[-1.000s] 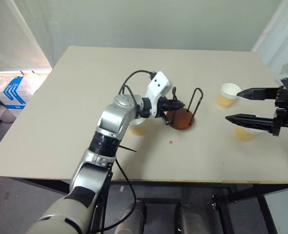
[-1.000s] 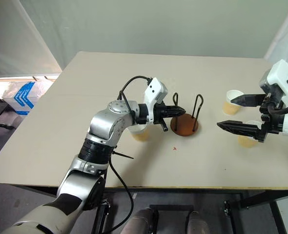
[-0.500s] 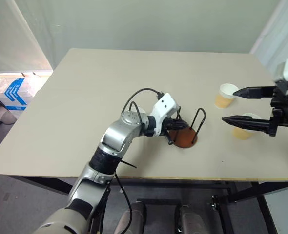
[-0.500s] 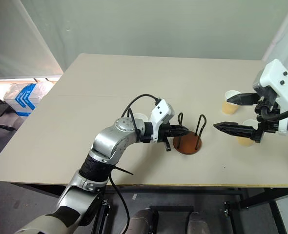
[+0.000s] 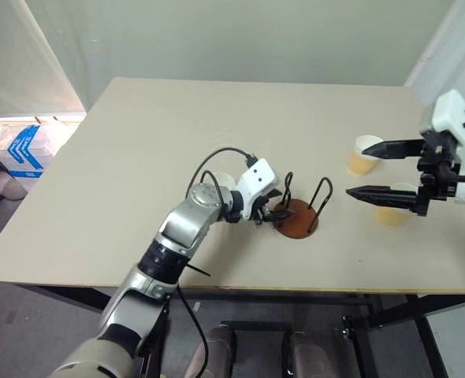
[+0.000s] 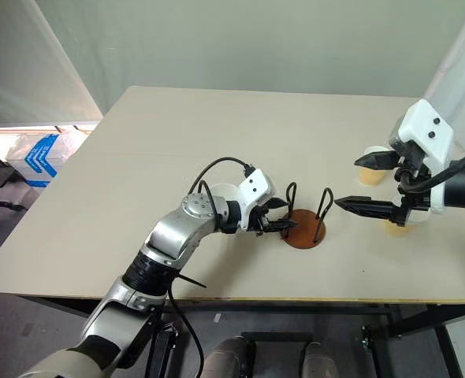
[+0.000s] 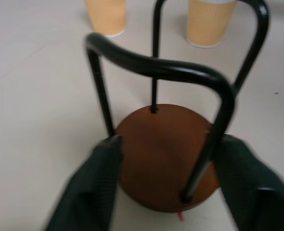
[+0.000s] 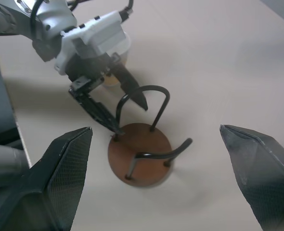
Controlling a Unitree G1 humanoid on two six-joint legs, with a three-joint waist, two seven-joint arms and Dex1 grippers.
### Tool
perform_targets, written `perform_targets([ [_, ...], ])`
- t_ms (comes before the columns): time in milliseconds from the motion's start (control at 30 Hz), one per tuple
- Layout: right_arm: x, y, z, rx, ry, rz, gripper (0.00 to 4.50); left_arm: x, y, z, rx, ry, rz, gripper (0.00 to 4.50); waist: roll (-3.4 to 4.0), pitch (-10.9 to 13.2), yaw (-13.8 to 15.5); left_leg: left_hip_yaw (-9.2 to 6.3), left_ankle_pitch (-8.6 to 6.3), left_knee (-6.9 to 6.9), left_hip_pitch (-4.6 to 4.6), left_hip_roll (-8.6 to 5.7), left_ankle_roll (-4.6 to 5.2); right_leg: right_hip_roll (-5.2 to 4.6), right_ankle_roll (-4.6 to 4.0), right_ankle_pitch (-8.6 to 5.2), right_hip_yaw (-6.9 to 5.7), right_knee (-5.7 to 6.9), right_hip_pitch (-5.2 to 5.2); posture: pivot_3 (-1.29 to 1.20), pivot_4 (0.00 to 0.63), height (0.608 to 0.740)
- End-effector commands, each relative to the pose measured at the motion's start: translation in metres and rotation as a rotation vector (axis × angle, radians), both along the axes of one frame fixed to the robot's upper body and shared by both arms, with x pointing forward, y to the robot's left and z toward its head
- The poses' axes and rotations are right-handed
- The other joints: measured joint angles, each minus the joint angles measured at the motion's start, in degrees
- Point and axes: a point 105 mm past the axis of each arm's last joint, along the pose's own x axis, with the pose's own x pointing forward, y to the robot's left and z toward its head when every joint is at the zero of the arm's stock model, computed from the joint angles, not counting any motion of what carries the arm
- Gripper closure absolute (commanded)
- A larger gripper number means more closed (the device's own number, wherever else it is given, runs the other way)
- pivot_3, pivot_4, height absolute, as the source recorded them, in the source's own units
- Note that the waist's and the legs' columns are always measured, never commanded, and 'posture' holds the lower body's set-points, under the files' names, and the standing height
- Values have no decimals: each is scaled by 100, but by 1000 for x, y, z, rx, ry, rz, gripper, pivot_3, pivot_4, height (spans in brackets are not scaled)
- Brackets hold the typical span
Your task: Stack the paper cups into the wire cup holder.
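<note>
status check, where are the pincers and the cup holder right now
Left pincer open, fingers straddling the near wire loop of the cup holder. Right pincer open, empty, hovering near two cups. Holder empty. Nothing blocking.

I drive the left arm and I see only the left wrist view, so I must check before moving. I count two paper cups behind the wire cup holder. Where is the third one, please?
Observer: The third paper cup stands on the table on the holder's left side. It is partly hidden behind the left arm, so it is out of your camera's sight.
Operator: Thank you. And where is the right gripper?
Observer: The right gripper hangs to the right of the wire cup holder, close to the two paper cups you see. Its jaws are open and hold nothing.
</note>
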Motion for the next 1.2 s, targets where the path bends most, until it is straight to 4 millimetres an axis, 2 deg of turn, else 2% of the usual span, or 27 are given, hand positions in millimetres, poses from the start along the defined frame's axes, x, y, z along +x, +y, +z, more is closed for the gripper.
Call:
perform_targets([
  [33,1,1,8,-8,-48,11,0,-4,-5,19,-11,-69,-58,239,0,0,-1,0,-1,2,0,0,-3,0,0,-3,0,0,0,0,150,740],
  [167,4,-1,4,-31,-43,14,0,-9,-5,29,-9,-84,-104,239,0,0,0,1,-1,6,-4,1,-17,0,8,-12,0,0,0,0,150,740],
  [267,20,-11,-10,-111,-33,-43,0,-15,2,31,54,-103,-178,239,0,0,-3,1,-8,12,-3,3,-27,0,11,-14,-1,0,-1,0,150,740],
  [367,30,-12,-13,-120,-37,-46,0,-18,7,38,74,-120,-220,239,1,0,-16,0,-19,15,-3,4,-14,0,12,-12,-2,0,-1,0,150,740],
  [533,54,-13,-10,-204,-99,-38,0,-21,14,73,5,-159,-267,239,3,2,-31,-6,-27,18,-8,3,5,-1,8,-3,-5,0,-4,0,150,740],
  [633,75,-17,-10,-275,-146,-52,0,-29,24,92,-25,-184,-310,239,3,2,-58,-10,-36,18,-2,6,15,0,-1,2,-8,0,-4,0,150,740],
  [700,87,-24,-12,-332,-164,-67,0,-27,33,99,-23,-204,-287,239,4,2,-73,-12,-37,16,-1,7,17,0,-3,4,-10,0,-5,0,150,740],
  [800,107,-39,-18,-447,-173,-99,0,-13,55,102,5,-235,-187,239,9,4,-75,-14,-38,15,0,8,18,-1,-12,7,-12,2,-6,0,150,740],
  [900,122,-48,-17,-491,-180,-125,0,-10,66,103,3,-237,-143,239,11,6,-84,-17,-38,14,-2,9,17,-1,-32,17,-14,1,-11,0,150,740],
  [1033,144,-56,-20,-563,-187,-160,0,-13,67,103,-10,-244,-131,239,12,6,-90,-17,-38,8,-5,9,15,-1,-46,23,-14,1,-19,0,150,740],
  [1200,162,-62,-33,-621,-163,-190,0,-15,65,100,-16,-245,-116,239,12,6,-84,-24,-39,-6,-5,12,2,-1,-73,20,-21,5,-28,0,150,740],
])
